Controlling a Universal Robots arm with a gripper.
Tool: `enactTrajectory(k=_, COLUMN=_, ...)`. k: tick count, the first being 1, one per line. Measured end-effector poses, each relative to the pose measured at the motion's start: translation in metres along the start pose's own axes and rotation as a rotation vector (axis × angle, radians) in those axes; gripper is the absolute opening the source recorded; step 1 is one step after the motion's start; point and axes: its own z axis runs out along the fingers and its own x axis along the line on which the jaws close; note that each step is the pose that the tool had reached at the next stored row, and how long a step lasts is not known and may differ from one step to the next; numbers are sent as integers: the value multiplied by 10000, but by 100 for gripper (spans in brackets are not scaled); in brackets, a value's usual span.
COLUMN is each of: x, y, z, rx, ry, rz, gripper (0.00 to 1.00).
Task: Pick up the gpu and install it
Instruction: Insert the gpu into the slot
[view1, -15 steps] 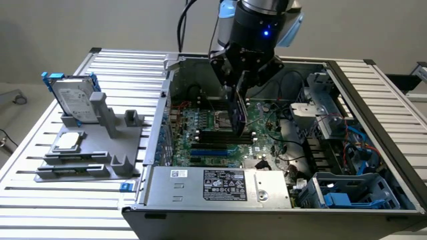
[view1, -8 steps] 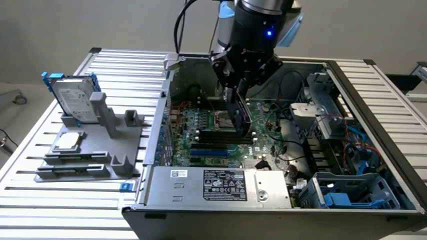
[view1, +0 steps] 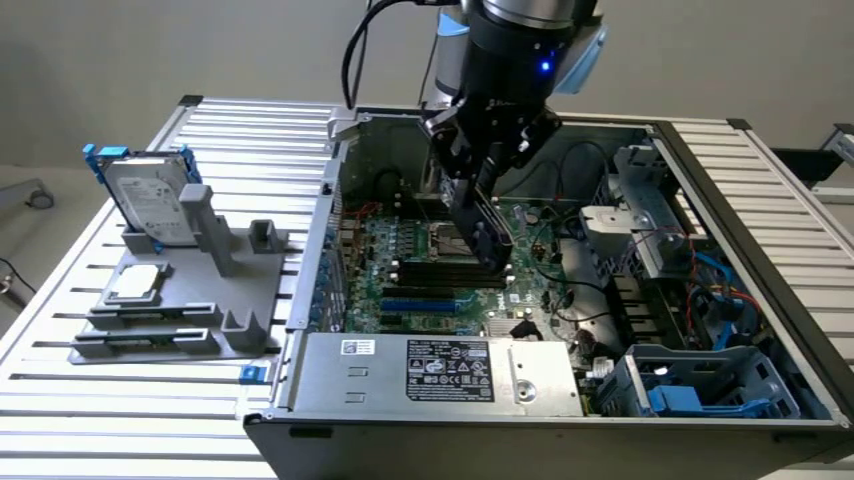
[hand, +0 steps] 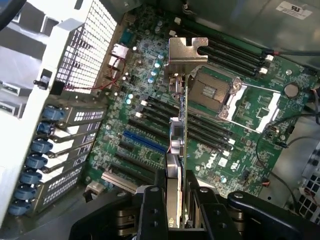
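Gpu (hand: 178, 135) edge-on within hand (hand: 176, 202)

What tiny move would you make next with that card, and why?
Probably turn the gpu to line up with the blue slot: the gripper holds it edge-down above the motherboard, askew to the slots.

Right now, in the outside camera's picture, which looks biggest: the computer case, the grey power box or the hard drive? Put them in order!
1. computer case
2. grey power box
3. hard drive, clearly smallest, though it stands farther from the camera, which shrinks it a bit.
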Motion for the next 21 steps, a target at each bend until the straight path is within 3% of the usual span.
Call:
enactTrajectory(k=4, x=0, y=0, z=3, rx=59, ry=11, rz=-718, gripper=27)
enactTrajectory(k=7, x=0, y=0, z=7, rx=26, ry=-21, rz=-1259, gripper=27)
enactTrajectory(k=9, x=-1, y=0, z=10, rx=-61, ry=-74, rz=-1571, gripper=27)
enactTrajectory(k=16, x=-2, y=0, z=20, rx=-454, ry=-308, rz=-2615, gripper=27)
enactTrajectory(k=18, x=-2, y=0, z=23, rx=-500, ry=-333, rz=-2955, gripper=27)
enactTrajectory(k=21, x=-3, y=-1, z=28, rx=-475, ry=-311, rz=-3505, gripper=27)
